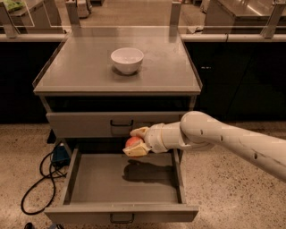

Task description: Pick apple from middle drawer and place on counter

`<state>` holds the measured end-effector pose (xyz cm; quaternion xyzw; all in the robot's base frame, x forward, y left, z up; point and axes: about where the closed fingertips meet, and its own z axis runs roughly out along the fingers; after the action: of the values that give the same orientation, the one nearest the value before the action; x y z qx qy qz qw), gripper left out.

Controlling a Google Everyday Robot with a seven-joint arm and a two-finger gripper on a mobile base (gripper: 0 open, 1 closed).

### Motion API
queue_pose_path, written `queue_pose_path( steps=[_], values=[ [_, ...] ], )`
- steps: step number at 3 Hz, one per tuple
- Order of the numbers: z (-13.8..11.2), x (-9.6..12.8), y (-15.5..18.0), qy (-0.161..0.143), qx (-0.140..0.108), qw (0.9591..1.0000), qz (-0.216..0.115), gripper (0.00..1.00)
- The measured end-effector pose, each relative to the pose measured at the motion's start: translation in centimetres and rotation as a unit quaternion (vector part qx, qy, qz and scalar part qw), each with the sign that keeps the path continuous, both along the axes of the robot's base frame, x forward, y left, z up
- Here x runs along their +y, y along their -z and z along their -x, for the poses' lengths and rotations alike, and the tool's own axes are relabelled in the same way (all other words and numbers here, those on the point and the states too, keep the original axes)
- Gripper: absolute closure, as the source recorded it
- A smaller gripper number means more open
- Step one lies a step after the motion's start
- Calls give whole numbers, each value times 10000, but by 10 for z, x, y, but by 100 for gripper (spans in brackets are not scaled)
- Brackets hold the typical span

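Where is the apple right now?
The apple sits clamped in the gripper near the view's centre, above the open middle drawer, in front of the closed drawer front.

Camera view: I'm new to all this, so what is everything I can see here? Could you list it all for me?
apple: one, red-orange, held in the gripper above the middle drawer's floor
middle drawer: one, grey, pulled open, under the counter
counter: one, matte grey, top of the cabinet
bowl: one, white, upright on the counter towards its back
upper drawer front: one, grey with a black handle, closed
cable: one, black, looped on the speckled floor left of the cabinet
steel benches: shiny, along the back
arm: one, white, reaching in from the right
gripper: one, pale, closed on the apple in front of the upper drawer front
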<state>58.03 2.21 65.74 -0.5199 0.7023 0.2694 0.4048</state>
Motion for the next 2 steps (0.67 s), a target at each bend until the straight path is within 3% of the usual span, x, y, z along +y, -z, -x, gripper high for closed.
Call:
queue_pose_path(
  steps=[1,2],
  values=[
    [0,0,0,0,1,10000,-1,100],
    [-4,-7,-11,-50,113,9995,-306,100]
  ],
)
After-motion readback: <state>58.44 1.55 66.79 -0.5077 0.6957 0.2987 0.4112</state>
